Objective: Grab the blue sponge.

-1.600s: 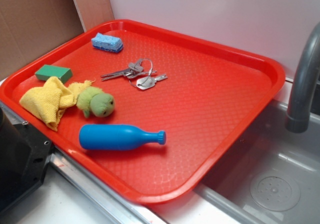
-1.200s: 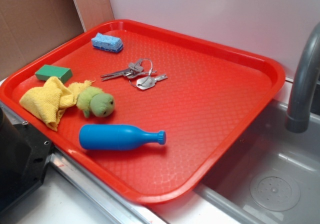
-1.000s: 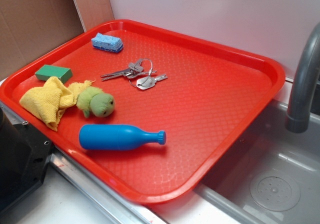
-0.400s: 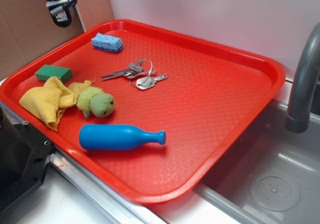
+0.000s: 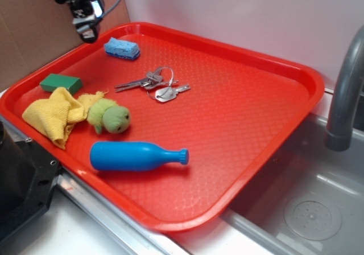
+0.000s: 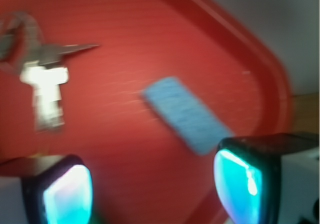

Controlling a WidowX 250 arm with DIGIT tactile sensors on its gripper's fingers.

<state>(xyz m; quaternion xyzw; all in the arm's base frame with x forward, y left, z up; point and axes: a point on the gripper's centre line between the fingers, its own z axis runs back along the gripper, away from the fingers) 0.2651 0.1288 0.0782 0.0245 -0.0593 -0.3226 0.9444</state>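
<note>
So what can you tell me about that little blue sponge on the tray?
The blue sponge is a small light-blue rectangular block with a rough, porous top and darker blue underside. It lies flat near the far left corner of the red tray, touching nothing else. The tool hovers beside it, open, not touching.

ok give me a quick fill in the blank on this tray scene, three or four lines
1. The blue sponge lies on the ____ tray.
2. The metal things nearest the sponge are a bunch of ____.
3. In the wrist view the pincer has its fingers spread, so it is ____.
4. The green plush toy rests against a ____ cloth.

Missing words: red; keys; open; yellow
</note>
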